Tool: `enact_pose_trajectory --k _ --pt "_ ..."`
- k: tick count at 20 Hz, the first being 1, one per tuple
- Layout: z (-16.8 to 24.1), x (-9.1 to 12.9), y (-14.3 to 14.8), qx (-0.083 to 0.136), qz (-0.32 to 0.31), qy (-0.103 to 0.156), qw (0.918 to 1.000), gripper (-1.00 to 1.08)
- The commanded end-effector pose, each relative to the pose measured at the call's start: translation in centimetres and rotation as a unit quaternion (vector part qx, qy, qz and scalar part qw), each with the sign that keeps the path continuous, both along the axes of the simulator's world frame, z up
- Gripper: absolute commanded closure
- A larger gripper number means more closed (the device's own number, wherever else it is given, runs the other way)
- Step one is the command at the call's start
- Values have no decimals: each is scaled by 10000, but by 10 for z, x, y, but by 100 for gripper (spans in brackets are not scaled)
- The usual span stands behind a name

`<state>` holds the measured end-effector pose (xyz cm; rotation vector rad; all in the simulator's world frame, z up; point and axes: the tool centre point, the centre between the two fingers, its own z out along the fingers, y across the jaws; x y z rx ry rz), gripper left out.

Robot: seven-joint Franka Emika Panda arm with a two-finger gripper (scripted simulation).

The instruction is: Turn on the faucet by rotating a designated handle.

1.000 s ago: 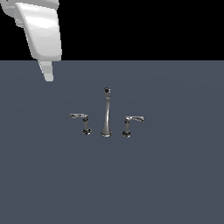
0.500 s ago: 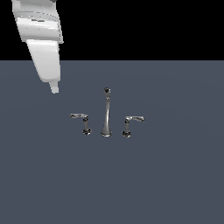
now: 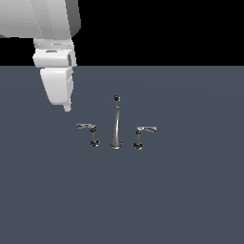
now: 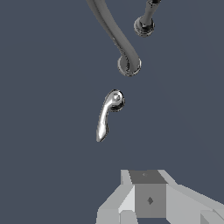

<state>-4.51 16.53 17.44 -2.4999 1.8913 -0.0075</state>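
Note:
The chrome faucet (image 3: pixel 116 125) stands on the grey surface, a tall slim spout with a dark tip. The handle (image 3: pixel 87 127), with its lever pointing to the exterior view's left, rises from a short post beside the spout. My gripper (image 3: pixel 67 107) hangs above and to the left of that lever, apart from it, its fingers together and nothing held. In the wrist view the handle (image 4: pixel 107 114) lies ahead of the gripper (image 4: pixel 147 176), with the spout (image 4: pixel 117 39) beyond it.
A twin handle (image 3: pixel 142 130) with its lever pointing right stands on the far side of the spout, also seen in the wrist view as the twin handle (image 4: pixel 145 22). The flat dark grey surface (image 3: pixel 190 200) extends all around.
The arm has come down and toward the exterior view's right, bringing the gripper tip closer to the left handle. The faucet parts have not moved.

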Motion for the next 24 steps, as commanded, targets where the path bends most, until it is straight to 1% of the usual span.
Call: enact_pose_trajectory --k 1,6,14,19,24 --pt "-12 11 -1 -7 -243 3 9997 108" --pt "-38 34 -5 -18 -767 15 9971 108" --pt "-72 65 -14 -24 -1485 30 9889 108" --pt "-85 78 -19 -18 -1780 37 9840 108" --pt "-90 83 -22 -11 -1899 40 9818 108"
